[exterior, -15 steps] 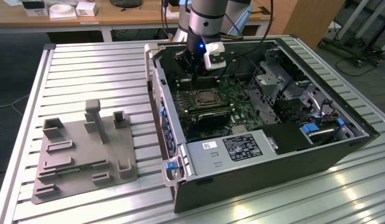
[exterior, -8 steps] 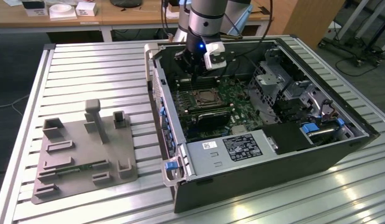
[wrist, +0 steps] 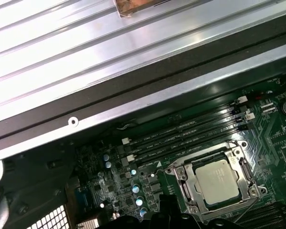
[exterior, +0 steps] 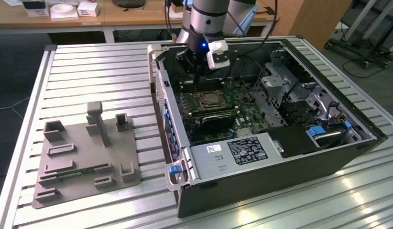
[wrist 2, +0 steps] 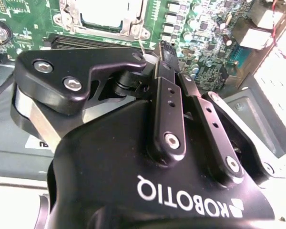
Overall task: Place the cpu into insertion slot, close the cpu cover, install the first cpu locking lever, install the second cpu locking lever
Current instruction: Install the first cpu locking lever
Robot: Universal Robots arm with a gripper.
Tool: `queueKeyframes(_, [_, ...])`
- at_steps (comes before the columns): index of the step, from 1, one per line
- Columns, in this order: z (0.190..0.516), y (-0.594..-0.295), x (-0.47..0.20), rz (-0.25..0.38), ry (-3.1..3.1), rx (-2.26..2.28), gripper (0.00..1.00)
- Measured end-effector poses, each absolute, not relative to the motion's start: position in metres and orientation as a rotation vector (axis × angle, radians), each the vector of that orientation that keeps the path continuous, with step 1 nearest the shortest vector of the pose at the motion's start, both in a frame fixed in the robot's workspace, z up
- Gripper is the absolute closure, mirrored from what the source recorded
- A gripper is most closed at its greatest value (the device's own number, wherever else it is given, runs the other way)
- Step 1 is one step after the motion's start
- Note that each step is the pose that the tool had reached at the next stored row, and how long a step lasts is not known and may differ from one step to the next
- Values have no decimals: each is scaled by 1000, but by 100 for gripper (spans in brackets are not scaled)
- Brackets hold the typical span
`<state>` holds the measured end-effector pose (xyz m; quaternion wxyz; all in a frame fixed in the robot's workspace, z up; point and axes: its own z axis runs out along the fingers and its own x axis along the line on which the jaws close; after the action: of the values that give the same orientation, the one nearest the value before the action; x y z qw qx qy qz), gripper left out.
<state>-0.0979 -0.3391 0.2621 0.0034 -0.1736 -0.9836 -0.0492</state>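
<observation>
The cpu [wrist: 218, 183] has a silvery square top and lies flat in the insertion slot [wrist: 178, 174] on the green motherboard. The cpu cover [wrist: 207, 160], a thin metal frame, lies down around the chip's edges. Thin locking levers run along the socket's sides; I cannot tell whether they are latched. My gripper [wrist: 168, 210] hovers just beside the socket, shut with nothing between its fingers. In the second wrist view the gripper [wrist 2: 164, 47] points at the board below the cpu [wrist 2: 109, 12]. In the exterior view the gripper [exterior: 196, 76] hangs inside the open case above the cpu [exterior: 211, 98].
The open computer case [exterior: 160, 90] lies on a ribbed metal table. Long memory slots [wrist: 181, 136] run beside the socket. A drive cage [exterior: 292, 90] and a labelled grey box [exterior: 238, 150] crowd the case. A grey fixture plate [exterior: 88, 157] sits at the exterior view's left.
</observation>
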Motion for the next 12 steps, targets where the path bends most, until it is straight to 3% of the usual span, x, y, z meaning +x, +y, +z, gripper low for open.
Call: queueKeyframes(12, [262, -339, -101, -153, -3105, -358, 90])
